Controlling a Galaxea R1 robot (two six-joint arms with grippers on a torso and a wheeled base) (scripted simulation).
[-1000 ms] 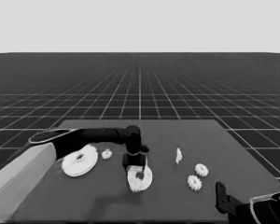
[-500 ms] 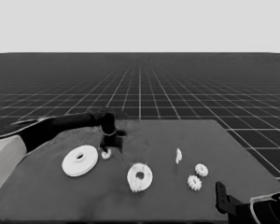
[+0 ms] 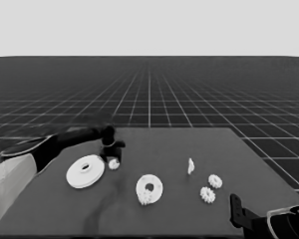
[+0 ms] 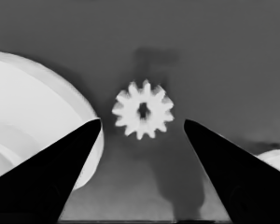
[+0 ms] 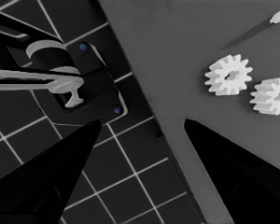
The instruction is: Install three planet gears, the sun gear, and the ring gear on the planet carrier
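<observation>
Your left gripper (image 3: 112, 149) hangs over a small gear (image 3: 113, 164) lying on the table (image 3: 189, 209), its fingers (image 4: 60, 168) spread wide on either side and touching nothing. That gear sits just at 3 o'clock of the larger round part (image 3: 84, 171). The smaller round part (image 3: 149, 189), with a gear on it, lies toward 4 o'clock. Two more gears (image 3: 211, 187) and a thin white piece (image 3: 190, 166) lie further right. Your right gripper (image 5: 142, 140) waits open off the table's corner.

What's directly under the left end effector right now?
One small gear lies flat on the bare table between the open fingers of the left end effector, untouched. The larger round part sits beside it, partly hidden behind one finger.
</observation>
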